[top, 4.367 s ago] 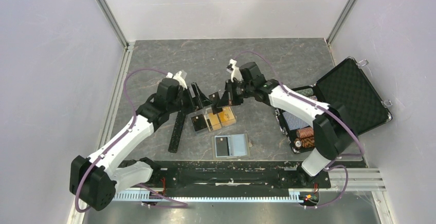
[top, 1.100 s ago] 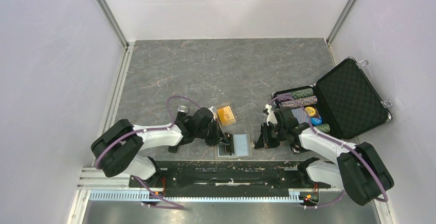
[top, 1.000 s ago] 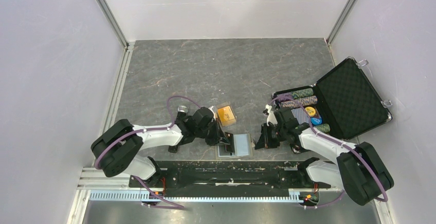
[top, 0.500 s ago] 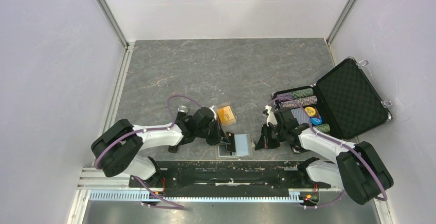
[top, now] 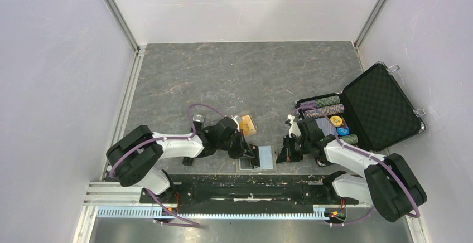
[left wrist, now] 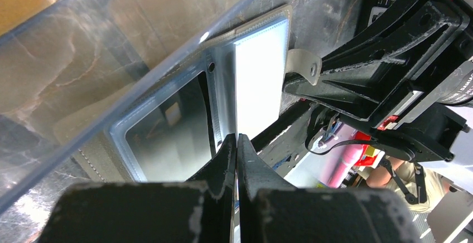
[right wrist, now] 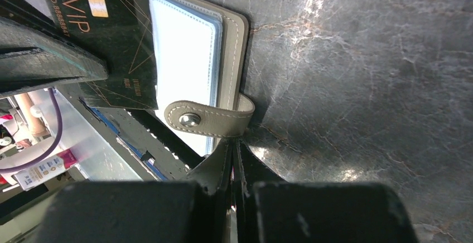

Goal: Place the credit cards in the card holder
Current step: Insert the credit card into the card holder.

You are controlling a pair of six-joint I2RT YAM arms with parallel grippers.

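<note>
The card holder lies open by the table's near edge, pale blue inside, grey-tan outside. My right gripper is shut on its right edge, just below the snap tab. My left gripper is shut on a black credit card marked VIP, held tilted over the holder's left half. The left pocket under it looks dark. An orange-gold credit card lies in a clear box behind the left gripper. In the left wrist view the jaws meet on the card's thin edge.
An open black chip case with rows of poker chips stands at the right, close behind my right arm. The clear box's wall crosses the left wrist view. The black base rail runs just below the holder.
My left gripper has shifted slightly right with the black card, further over the holder. My right gripper has closed on the holder's edge by the tab. Earlier both arms were up at the clear box.
</note>
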